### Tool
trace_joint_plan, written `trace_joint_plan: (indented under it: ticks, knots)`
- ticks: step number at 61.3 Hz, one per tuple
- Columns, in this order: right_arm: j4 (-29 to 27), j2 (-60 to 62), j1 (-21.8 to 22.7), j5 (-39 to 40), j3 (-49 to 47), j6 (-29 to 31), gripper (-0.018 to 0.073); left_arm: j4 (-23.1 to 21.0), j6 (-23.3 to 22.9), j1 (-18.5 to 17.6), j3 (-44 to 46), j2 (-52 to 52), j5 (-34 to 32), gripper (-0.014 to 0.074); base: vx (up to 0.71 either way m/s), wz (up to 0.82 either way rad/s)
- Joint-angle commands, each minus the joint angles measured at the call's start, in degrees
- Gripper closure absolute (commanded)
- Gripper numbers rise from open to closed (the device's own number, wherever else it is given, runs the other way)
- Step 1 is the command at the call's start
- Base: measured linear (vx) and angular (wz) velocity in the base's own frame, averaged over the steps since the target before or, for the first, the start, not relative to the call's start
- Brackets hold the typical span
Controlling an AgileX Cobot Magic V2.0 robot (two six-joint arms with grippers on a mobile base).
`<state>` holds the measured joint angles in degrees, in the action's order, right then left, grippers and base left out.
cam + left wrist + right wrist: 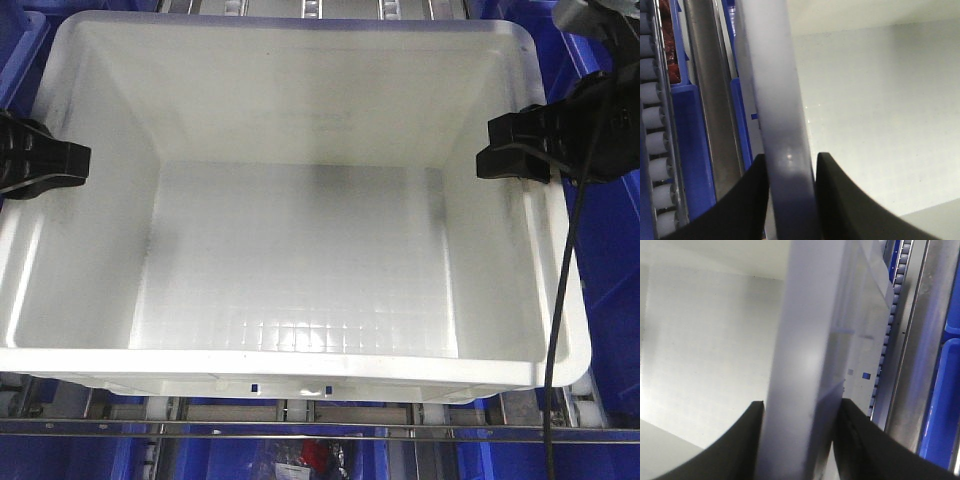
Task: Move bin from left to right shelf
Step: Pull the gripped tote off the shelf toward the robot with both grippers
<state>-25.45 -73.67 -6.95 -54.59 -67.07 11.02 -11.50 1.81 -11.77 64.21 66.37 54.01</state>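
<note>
Blue bins [612, 300] flank metal roller rails [649, 125], apparently shelving, under even light.

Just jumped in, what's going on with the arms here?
Both arms are on the white bin: the left gripper clamps its left rim and the right gripper its right rim. The bin is empty and over the roller shelf, with blue bins alongside. Whether it is lifted, I cannot tell.
</note>
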Motion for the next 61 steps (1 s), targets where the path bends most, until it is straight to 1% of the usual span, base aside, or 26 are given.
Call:
trace_joint_plan:
  ticks: [1,61]
  knots:
    - [-0.4,2.6,0.4,4.6,-2.2,3.3,0.0564,0.5,1.4,0.2,2.0,-2.0,-5.0,0.0604,0.00,0.00]
    - [-0.4,2.6,0.4,4.6,-2.2,3.3,0.0564,0.5,1.4,0.2,2.0,-2.0,-5.0,0.0604,-0.02,0.00]
